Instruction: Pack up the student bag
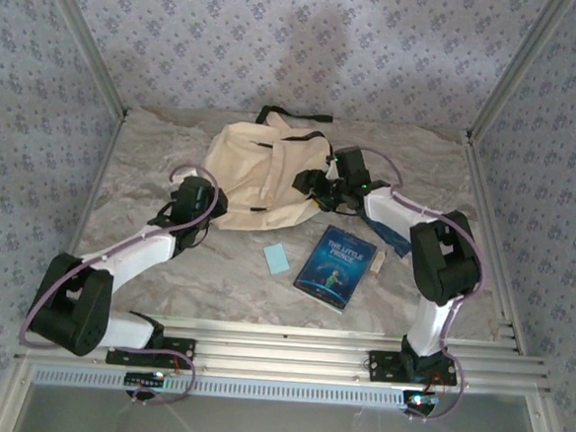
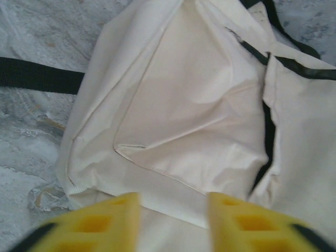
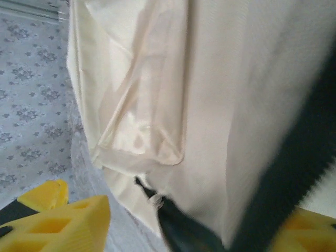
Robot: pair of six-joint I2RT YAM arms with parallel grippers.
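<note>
Yellow fingers [image 2: 105, 223] of the left gripper [image 2: 174, 223] sit at the bottom of the left wrist view, parted, a clear gap between them. Student bag [image 2: 178, 105] lies just ahead of the tips; cream fabric shows through the gap. Front pocket seam faces this camera. Contact with the cloth: cannot tell.

Right wrist view: right gripper [image 3: 189, 231] spread wide, one yellow finger [image 3: 68, 220] low left, the other at the low right corner. A hanging fold of the student bag [image 3: 220, 105] and a black strap [image 3: 294, 173] lie between them. The strap crosses in front of the right-hand finger. Nothing clamped that I can see.

Top view: student bag [image 1: 256, 174] lies slumped and flat toward the far middle of the marble-pattern table [image 1: 215, 270], black straps at its far edge. Left gripper [image 1: 205, 195] is at the bag's near-left edge. Right gripper [image 1: 320, 189] is at its right edge. The bag lies between the two.

Near side of the bag, apart from it: a blue book [image 1: 336, 267], cover up, "The Little Prince". Just left of the book, a small light-blue pad [image 1: 277, 259].
</note>
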